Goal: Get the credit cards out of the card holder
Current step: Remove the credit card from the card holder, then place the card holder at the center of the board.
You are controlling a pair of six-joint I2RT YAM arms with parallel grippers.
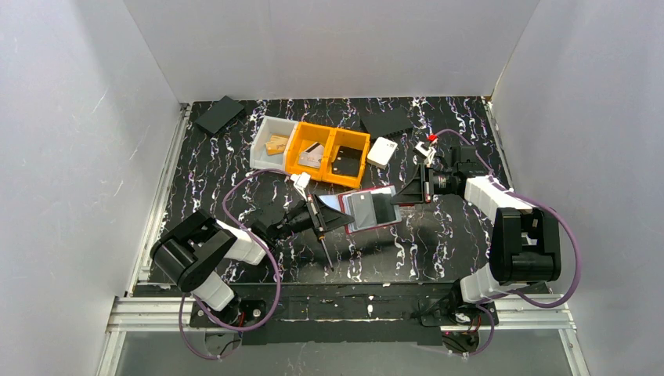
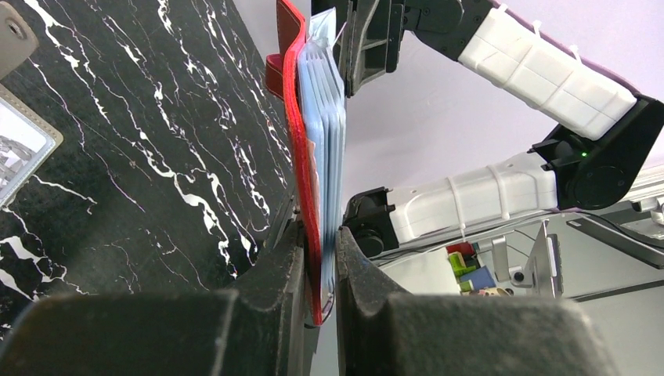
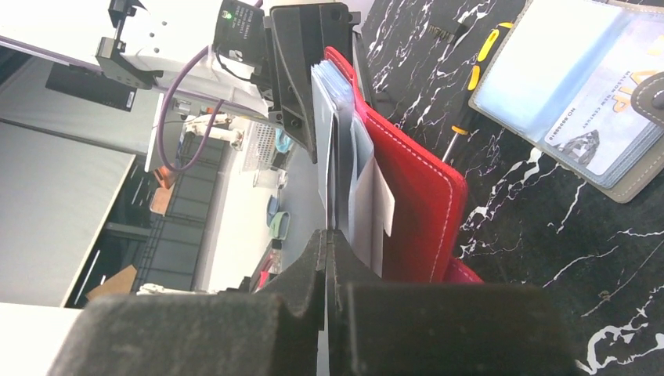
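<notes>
Pinches the card holder [image 1: 374, 208] at its left end with the left gripper [image 2: 319, 235], fingers clamped over red cover and blue sleeves [image 2: 327, 117] alike. Nips the card holder's opposite end with the right gripper [image 3: 326, 233], fingers pressed fully together on a thin pale leaf [image 3: 322, 149] of the stack (card or sleeve, impossible to say edge-on). Leaves the credit cards tucked among those sleeves, one white edge [image 3: 378, 205] poking out just beside the red cover. Shows a screwdriver [image 1: 320, 227] just left of the card holder, orange bins [image 1: 329, 153] behind it, and a second, grey holder [image 3: 579, 86] close beside it with a printed card under clear plastic.
</notes>
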